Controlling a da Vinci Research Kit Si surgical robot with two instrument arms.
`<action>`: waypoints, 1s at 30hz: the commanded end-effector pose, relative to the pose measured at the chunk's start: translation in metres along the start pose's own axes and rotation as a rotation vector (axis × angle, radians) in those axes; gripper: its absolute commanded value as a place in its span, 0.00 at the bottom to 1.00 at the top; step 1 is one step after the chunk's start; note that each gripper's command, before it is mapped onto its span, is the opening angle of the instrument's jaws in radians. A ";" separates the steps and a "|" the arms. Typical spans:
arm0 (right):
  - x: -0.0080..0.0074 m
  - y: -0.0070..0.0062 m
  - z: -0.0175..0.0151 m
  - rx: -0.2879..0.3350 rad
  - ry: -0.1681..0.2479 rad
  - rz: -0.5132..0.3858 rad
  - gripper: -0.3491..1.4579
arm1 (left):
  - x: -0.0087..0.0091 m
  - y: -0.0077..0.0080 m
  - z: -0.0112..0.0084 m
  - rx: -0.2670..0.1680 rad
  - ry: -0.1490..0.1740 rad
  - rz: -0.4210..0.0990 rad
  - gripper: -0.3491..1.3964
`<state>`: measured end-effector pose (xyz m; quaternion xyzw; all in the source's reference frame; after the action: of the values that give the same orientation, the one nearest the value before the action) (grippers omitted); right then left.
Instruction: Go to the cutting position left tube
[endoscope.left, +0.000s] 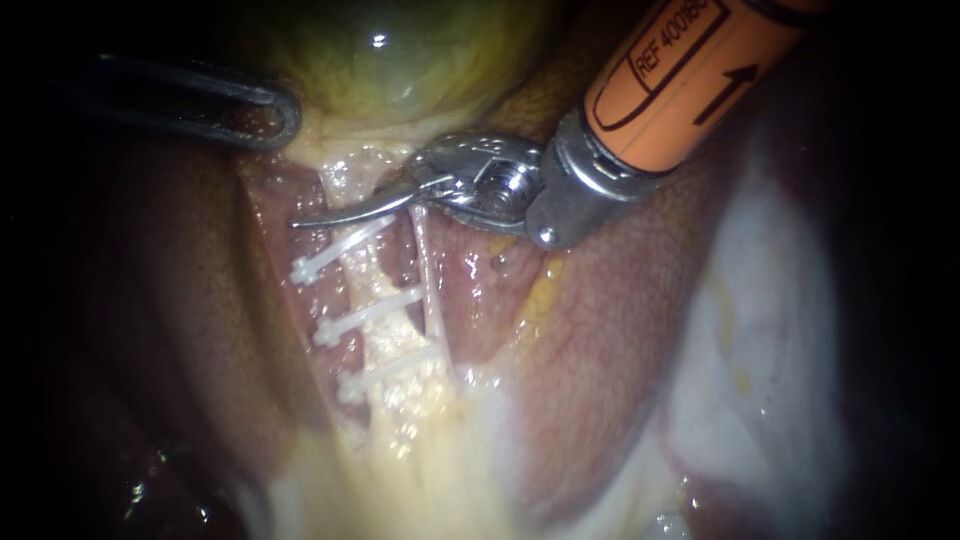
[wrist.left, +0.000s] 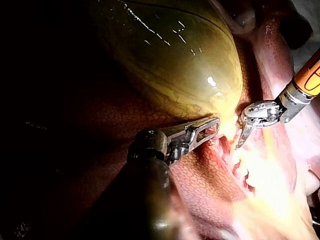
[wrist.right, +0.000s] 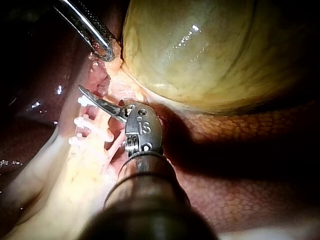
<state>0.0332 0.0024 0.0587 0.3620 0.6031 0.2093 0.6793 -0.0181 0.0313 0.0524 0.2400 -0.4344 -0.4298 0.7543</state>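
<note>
The left tube (endoscope.left: 352, 262) runs pale down from the gallbladder (endoscope.left: 400, 60) and carries three white clips (endoscope.left: 365, 315). My right instrument (endoscope.left: 340, 213), on an orange shaft from the upper right, lays its curved blades together across this tube just above the top clip (endoscope.left: 335, 250); they grip nothing. It also shows as my right instrument (wrist.right: 100, 102) and as my right instrument (wrist.left: 243, 135). My left instrument (endoscope.left: 285, 115) comes in dark from the left, its jaws shut on the gallbladder's lower edge, and appears again as my left instrument (wrist.left: 212, 127). A thin right tube (endoscope.left: 430, 285) runs alongside.
Red-brown liver (endoscope.left: 600, 330) lies on both sides of the tubes. Pale fatty tissue (endoscope.left: 430, 470) spreads below the clips and whitish tissue (endoscope.left: 770, 330) at the right. The green-yellow gallbladder (wrist.right: 210, 50) bulges beyond my right instrument's tip.
</note>
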 end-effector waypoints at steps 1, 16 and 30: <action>0.0000 0.0000 0.0000 0.002 0.000 0.000 0.89 | 0.0000 0.0000 0.0000 -0.001 0.000 0.000 0.00; -0.0028 -0.0021 0.0000 0.119 -0.036 -0.023 0.89 | -0.0001 0.0000 -0.0003 0.000 0.000 0.000 0.00; -0.0054 -0.0040 0.0013 0.200 -0.070 0.026 0.89 | -0.0001 -0.0001 -0.0003 0.000 0.000 -0.001 0.00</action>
<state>0.0329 -0.0045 0.0595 0.4443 0.5912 0.1457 0.6571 -0.0178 0.0313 0.0521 0.2401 -0.4343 -0.4298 0.7543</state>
